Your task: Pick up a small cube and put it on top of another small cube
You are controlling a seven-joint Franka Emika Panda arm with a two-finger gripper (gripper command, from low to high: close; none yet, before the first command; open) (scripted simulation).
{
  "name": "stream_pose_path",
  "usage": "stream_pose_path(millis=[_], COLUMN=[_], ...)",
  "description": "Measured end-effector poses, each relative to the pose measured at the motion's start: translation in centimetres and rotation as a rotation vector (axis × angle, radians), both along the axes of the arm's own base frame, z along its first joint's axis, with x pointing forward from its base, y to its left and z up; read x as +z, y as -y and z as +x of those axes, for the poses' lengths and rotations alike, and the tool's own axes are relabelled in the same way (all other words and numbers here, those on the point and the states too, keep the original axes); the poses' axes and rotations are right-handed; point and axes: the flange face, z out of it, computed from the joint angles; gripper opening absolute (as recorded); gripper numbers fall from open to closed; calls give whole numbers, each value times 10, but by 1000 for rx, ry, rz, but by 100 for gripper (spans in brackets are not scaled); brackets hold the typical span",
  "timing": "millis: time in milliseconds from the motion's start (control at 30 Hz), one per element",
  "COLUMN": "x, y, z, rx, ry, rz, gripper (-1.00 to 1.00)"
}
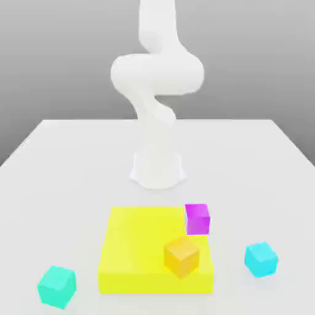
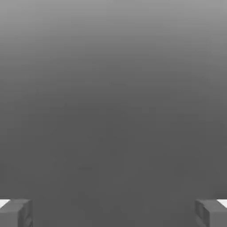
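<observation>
On the yellow slab (image 1: 132, 246), an orange cube (image 1: 181, 256) looks light, rigid, smooth; pinch opposite flat faces. Hand (image 2: 113, 213) spread wide, empty.

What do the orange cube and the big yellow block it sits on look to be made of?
Both read as simulator solids, so the material stays open. The orange cube shows flat, matte colour with soft shading between faces and no grain or gloss, possibly painted plastic or foam. The yellow block looks the same: uniform matte yellow, crisp edges, no texture or highlights.
</observation>
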Motion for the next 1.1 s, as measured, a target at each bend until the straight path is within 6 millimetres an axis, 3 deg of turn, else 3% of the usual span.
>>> stream_pose_path(millis=[233, 467, 633, 867, 1033, 1067, 1100], x=[-115, -241, -334, -456, -526, -538, -538], y=[46, 92, 130, 171, 180, 180, 180], z=[74, 110, 110, 80, 71, 70, 70], rx=[-34, -91, -153, -230, -246, -247, -247], ry=[-193, -377, -507, -690, -727, -728, -728], rz=[57, 92, 103, 87, 78, 79, 79], gripper=[0, 0, 0, 0, 0, -100, -100])
